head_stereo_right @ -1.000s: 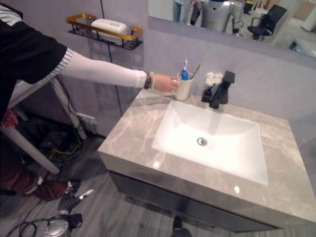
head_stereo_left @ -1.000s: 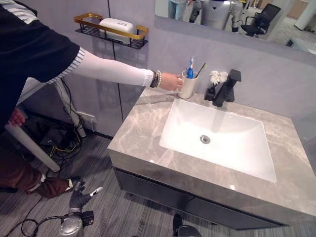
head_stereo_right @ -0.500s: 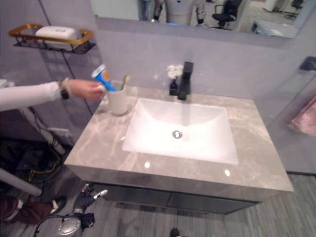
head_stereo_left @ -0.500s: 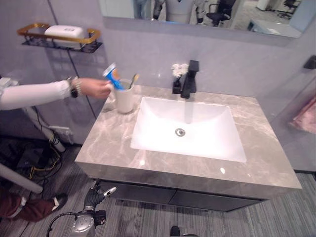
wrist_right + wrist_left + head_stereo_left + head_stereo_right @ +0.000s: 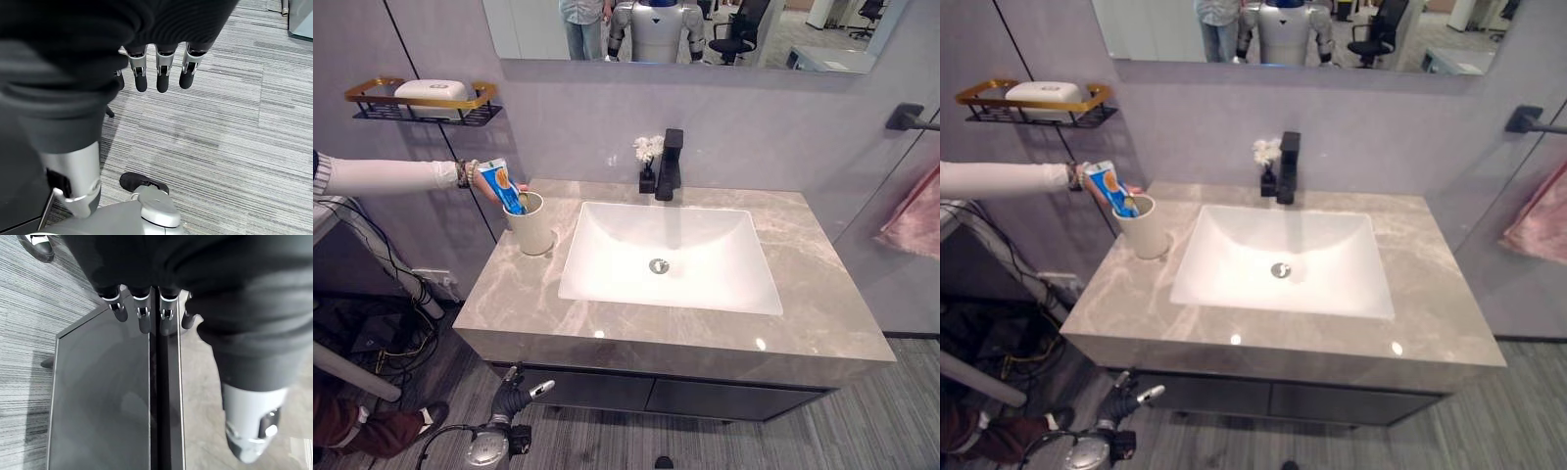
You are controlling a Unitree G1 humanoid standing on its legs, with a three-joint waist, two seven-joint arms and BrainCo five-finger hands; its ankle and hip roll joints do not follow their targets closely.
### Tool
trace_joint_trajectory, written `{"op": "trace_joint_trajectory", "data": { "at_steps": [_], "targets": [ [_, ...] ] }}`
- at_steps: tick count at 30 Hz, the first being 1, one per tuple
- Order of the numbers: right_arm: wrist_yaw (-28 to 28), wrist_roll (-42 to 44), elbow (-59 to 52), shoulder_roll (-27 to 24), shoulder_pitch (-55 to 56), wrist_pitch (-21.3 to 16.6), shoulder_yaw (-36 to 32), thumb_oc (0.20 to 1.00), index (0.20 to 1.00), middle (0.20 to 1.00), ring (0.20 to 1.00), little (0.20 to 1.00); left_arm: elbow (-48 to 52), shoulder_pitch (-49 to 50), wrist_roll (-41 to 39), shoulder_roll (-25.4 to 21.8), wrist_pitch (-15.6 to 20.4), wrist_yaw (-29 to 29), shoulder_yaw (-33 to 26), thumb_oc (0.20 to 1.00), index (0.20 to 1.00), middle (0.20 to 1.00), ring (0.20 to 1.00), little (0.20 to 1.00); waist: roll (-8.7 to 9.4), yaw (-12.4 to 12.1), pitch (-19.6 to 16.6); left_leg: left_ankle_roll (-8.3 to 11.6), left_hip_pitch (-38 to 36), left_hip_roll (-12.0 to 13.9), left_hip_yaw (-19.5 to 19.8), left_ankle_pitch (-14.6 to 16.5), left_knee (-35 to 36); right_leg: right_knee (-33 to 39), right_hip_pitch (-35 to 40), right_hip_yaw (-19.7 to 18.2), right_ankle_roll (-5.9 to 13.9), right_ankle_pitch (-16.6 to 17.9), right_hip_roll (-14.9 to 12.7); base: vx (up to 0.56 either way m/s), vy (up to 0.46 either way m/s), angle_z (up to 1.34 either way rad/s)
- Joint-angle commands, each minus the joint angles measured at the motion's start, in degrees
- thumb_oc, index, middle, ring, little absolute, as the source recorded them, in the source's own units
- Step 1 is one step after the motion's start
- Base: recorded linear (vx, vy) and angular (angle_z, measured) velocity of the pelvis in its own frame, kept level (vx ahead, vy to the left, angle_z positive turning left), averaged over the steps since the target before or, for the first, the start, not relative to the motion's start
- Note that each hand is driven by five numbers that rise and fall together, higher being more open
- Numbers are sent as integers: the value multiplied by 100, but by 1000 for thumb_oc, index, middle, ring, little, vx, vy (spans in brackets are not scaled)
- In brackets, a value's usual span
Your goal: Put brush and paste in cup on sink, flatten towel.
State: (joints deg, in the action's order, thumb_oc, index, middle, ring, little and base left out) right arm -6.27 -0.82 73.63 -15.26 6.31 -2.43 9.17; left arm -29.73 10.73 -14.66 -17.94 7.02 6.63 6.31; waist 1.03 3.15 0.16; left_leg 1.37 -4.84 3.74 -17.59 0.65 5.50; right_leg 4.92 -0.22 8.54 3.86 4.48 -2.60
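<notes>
Person's hand [image 5: 487, 183] holds toothpaste [image 5: 502, 187] at cup [image 5: 530, 223] on sink counter [image 5: 822, 304], likely setting scene. Pink towel [image 5: 913, 215] hangs on right wall. Left hand [image 5: 513, 396] low by cabinet, fingers relaxed, empty. Right hand [image 5: 157, 73] fingers straight, over floor.

**Grey marble vanity top with basin, cup and tap**

A grey veined marble countertop [image 5: 803, 294] sits over a dark cabinet [image 5: 705, 397] against the grey wall. A white rectangular basin [image 5: 671, 257] is sunk into its middle, with a round metal drain [image 5: 658, 265] at the bottom. A cream cup [image 5: 530, 223] stands on the left part of the top, just beside the basin's left edge. At the back edge, behind the basin, a black tap [image 5: 670, 164] rises, and next to it stands what looks like a small dark bottle with white flowers [image 5: 648, 159].
</notes>
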Motion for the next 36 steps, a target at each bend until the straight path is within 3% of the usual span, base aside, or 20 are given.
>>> {"op": "trace_joint_trajectory", "data": {
  "at_steps": [1,13,25,31,33,36],
  "targets": [
    [-167,189,155,96,-237,-133,150,1000,1000,1000,1000,1000,693,-104,91,-260,317,204,-264,1000,1000,1000,1000,1000,255,-49,-62,-110,359,-421,430,-165,-50,-313,-136,4,324,85,-249,-3,73,28],
    [-125,232,-261,189,-410,-246,379,1000,1000,1000,1000,1000,801,-123,544,-561,308,105,-82,1000,1000,1000,1000,1000,323,-181,44,-253,378,-606,600,-73,-50,-691,-234,148,476,152,-518,-7,89,16],
    [-132,463,-278,233,-502,-292,281,1000,1000,1000,1000,1000,788,-175,764,-690,304,54,50,1000,1000,1000,1000,1000,314,-94,157,-415,228,-754,640,11,-50,-1194,-416,-103,506,212,-601,-9,73,4],
    [-169,564,-277,281,-520,-337,252,1000,1000,1000,1000,1000,984,-182,1179,-927,390,88,111,1000,1000,1000,1000,1000,316,-83,310,-487,128,-740,716,30,-50,-2092,-820,-188,506,256,-486,-18,77,1],
    [-166,815,-335,265,-536,-468,184,1000,1000,1000,1000,1000,849,-330,1753,-1255,515,174,270,1000,1000,1000,1000,1000,291,44,331,-451,84,-755,742,61,-50,-1980,-1096,-360,403,97,-174,27,55,-2],
    [-254,802,-308,239,-651,-487,151,1000,1000,1000,1000,1000,606,-354,1722,-1407,533,279,157,1000,1000,1000,1000,1000,255,-25,409,-390,59,-727,653,78,-50,-1402,-1271,57,465,330,-488,34,-13,14]
  ]
}}
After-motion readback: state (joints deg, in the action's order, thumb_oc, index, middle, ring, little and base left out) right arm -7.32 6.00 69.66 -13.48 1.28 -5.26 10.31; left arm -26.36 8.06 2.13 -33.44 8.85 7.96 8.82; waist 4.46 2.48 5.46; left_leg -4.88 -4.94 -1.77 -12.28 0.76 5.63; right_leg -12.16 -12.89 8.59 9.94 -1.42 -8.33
